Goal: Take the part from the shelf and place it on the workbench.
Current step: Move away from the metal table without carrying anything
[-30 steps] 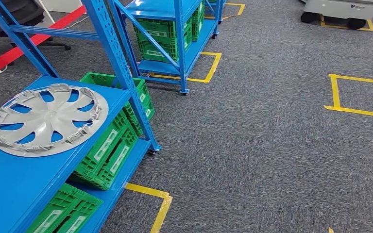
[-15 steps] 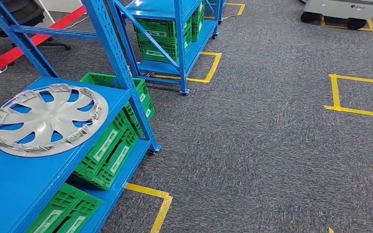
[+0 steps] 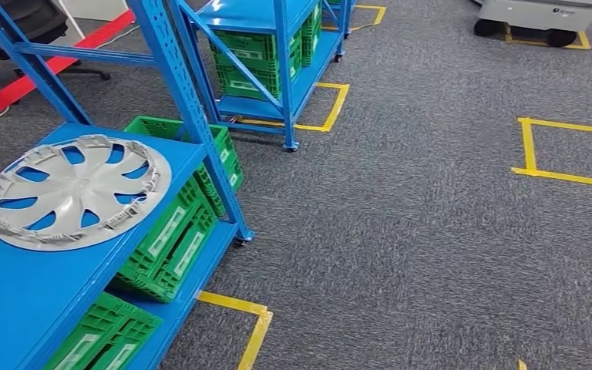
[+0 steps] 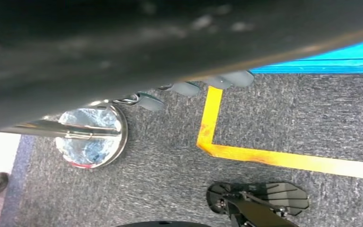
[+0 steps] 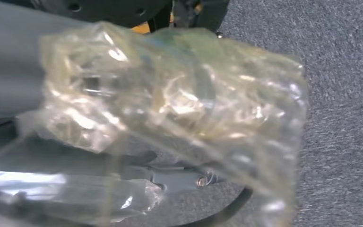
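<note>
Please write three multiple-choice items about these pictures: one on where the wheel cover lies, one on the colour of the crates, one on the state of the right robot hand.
1. Where does the silver wheel cover lie?
A. on the carpet
B. on the blue shelf
C. inside a crate

2. What colour are the crates under the shelf?
A. green
B. red
C. grey

3. What is at the right robot hand?
A. a wheel cover
B. a crate
C. a clear plastic bag

Answers: 1 B, it rests flat on the blue surface. 2 A, all are green. 3 C, the crinkled clear bag lies over it in the right wrist view.

Silver hubcap [image 3: 77, 191] flat on blue shelf [image 3: 23, 297]
</note>
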